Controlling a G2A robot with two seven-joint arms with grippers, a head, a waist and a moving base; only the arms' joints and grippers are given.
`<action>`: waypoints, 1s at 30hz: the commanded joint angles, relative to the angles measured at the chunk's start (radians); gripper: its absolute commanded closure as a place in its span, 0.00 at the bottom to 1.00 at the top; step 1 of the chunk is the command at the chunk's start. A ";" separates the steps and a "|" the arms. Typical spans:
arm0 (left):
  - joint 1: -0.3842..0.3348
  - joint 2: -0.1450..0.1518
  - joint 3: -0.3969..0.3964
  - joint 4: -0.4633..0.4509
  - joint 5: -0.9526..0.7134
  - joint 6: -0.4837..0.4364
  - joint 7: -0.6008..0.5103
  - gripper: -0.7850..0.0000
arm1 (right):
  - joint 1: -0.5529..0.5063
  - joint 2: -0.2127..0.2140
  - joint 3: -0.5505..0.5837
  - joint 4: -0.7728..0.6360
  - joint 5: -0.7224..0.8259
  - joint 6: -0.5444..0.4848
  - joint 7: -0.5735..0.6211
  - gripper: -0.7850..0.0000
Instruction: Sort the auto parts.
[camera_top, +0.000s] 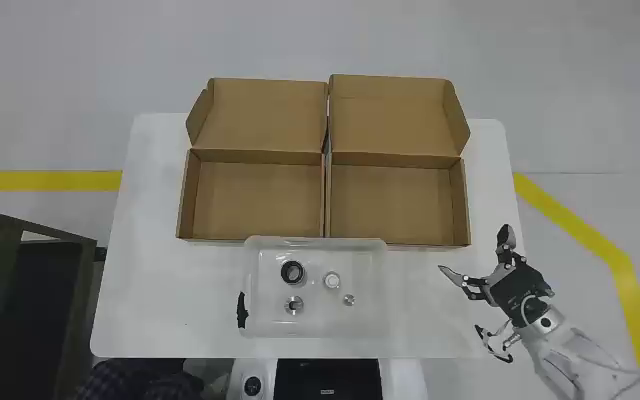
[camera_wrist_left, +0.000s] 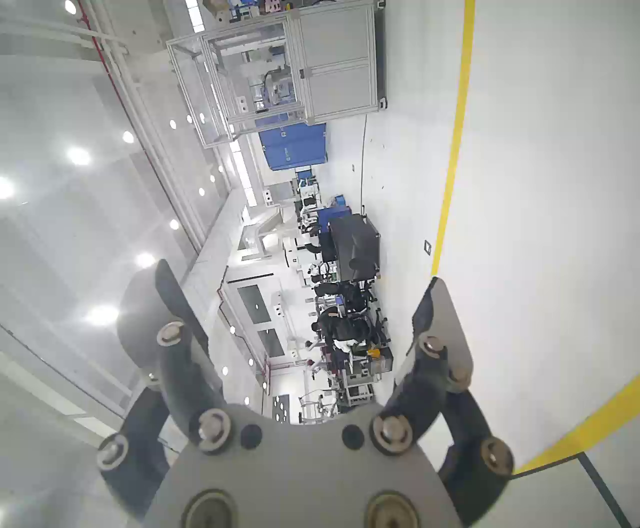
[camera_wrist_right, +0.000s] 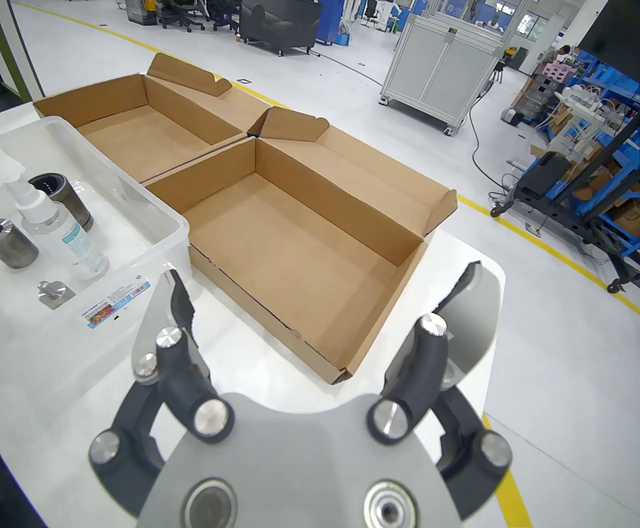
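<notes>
Top: white table (camera_top: 150, 250) on pale grey floor with yellow tape line (camera_top: 60, 180); left cardboard box (camera_top: 250, 200) and right cardboard box (camera_top: 395, 205) open, side by side; clear plastic bin (camera_top: 312, 240) just before them; right gripper (camera_top: 475, 253) spread, empty, near right front corner. Left wrist: left gripper (camera_wrist_left: 299, 274) splayed, holding nothing, facing glossy workshop floor (camera_wrist_left: 550, 200). Right wrist: in bin, dark steel sleeve (camera_wrist_right: 62, 197), spray bottle (camera_wrist_right: 55, 230), smooth grey cylinder (camera_wrist_right: 15, 242), small square fitting (camera_wrist_right: 55, 292); sticker (camera_wrist_right: 117, 300) print unreadable.

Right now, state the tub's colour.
The tub is clear plastic; right wrist view shows it best.
</notes>
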 joint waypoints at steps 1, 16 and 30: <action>0.000 0.000 0.000 0.000 0.000 0.000 0.000 0.00 | 0.000 0.000 0.000 0.000 0.000 0.000 0.000 0.00; 0.000 0.000 0.000 0.000 0.000 0.000 0.000 0.00 | 0.054 0.004 -0.094 -0.026 0.057 -0.096 0.087 0.00; 0.000 0.000 0.000 0.000 0.000 0.000 0.000 0.00 | 0.223 0.002 -0.384 0.001 0.126 -0.208 0.240 0.00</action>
